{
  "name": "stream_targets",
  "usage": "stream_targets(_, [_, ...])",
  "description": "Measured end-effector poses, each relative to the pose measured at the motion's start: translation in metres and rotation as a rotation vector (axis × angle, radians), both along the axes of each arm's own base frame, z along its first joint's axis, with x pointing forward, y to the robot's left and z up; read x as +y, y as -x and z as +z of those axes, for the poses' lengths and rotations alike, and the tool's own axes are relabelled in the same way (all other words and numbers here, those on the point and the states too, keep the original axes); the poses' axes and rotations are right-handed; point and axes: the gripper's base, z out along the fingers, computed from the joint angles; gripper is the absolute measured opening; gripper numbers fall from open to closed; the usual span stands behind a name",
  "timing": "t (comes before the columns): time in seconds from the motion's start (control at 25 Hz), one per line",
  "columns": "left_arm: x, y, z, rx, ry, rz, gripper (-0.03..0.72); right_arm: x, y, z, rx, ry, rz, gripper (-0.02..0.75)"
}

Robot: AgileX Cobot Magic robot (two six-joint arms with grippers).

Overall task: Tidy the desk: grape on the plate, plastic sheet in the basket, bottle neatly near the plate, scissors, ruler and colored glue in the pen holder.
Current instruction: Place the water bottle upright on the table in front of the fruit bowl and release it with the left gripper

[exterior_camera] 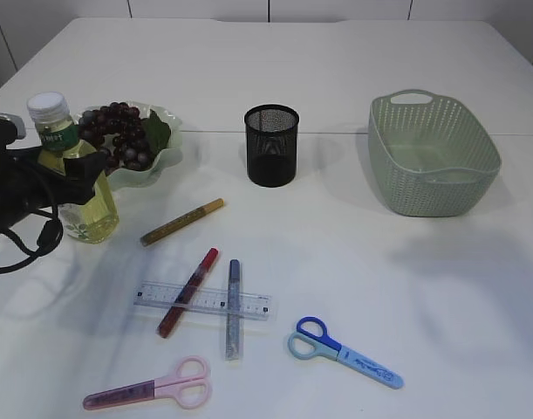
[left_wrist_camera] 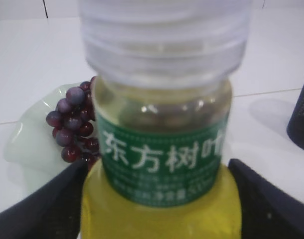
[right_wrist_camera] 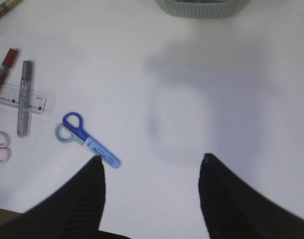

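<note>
My left gripper [exterior_camera: 72,168] is open around the yellow bottle [exterior_camera: 83,205] with a green label [left_wrist_camera: 161,149], standing upright just in front of the pale plate [exterior_camera: 166,118] that holds the grapes [exterior_camera: 118,135]. A clear ruler [exterior_camera: 253,305] lies under a red glue pen [exterior_camera: 188,291] and a grey one [exterior_camera: 234,307]; a gold one [exterior_camera: 182,222] lies apart. Blue scissors [exterior_camera: 345,352] and pink scissors [exterior_camera: 153,386] lie near the front edge. The black mesh pen holder [exterior_camera: 271,146] stands mid-table. My right gripper [right_wrist_camera: 152,164] is open and empty above the table, right of the blue scissors [right_wrist_camera: 87,140]. No plastic sheet shows.
The green woven basket [exterior_camera: 432,153] stands at the right; its rim shows at the top of the right wrist view [right_wrist_camera: 201,6]. The right arm is outside the exterior view. Bare white table lies between the pen holder and the basket.
</note>
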Motion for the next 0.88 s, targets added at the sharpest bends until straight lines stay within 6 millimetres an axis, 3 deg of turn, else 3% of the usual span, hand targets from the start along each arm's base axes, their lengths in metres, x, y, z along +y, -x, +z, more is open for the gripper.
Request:
stream_targets(0.24, [0.000, 0.000, 0.010, -0.057, 0.011, -0.003, 0.610, 0.000, 0.000, 0.000, 0.000, 0.000, 0.000, 0.470])
stream_targets(0.88, [0.002, 0.014, 0.084, -0.127, 0.006, 0.012, 0.566, 0.000, 0.000, 0.000, -0.007, 0.018, 0.034, 0.470])
